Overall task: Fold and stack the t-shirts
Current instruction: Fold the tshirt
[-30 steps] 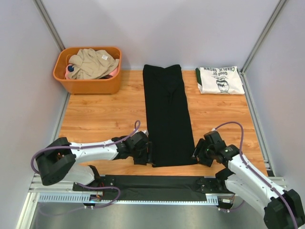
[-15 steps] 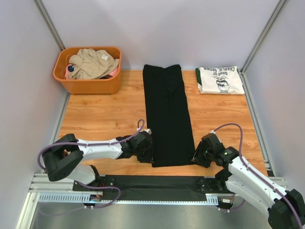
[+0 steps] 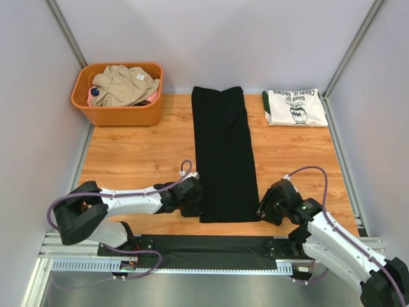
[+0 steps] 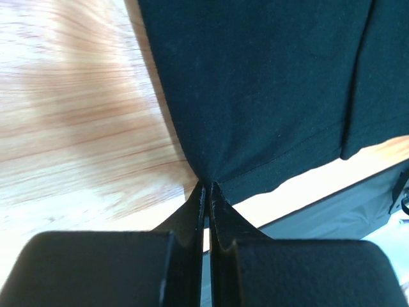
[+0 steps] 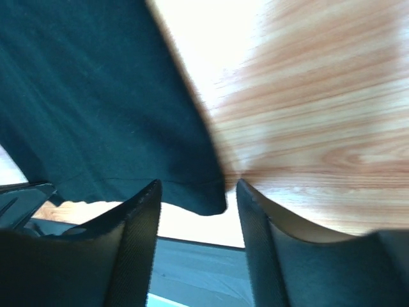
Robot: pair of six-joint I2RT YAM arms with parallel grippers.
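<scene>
The left end effector [image 4: 206,188] has its two dark fingers [image 4: 197,214] pressed together on the near corner of a soft black cloth t-shirt [image 4: 255,83], and the fabric draws to a small peak at the tips. The shirt fills the upper right, with a straight fold edge running down its right side. A pale wood-grain tabletop [image 4: 77,128] lies blurred to the left and shows again beyond the hem.

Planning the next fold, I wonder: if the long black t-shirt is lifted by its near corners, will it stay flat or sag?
Probably floppy: the black t-shirt puckers where the left gripper pinches its corner. Lifted there alone, it would likely droop, since the right gripper stands open. It looks light and may slide on the table.
</scene>
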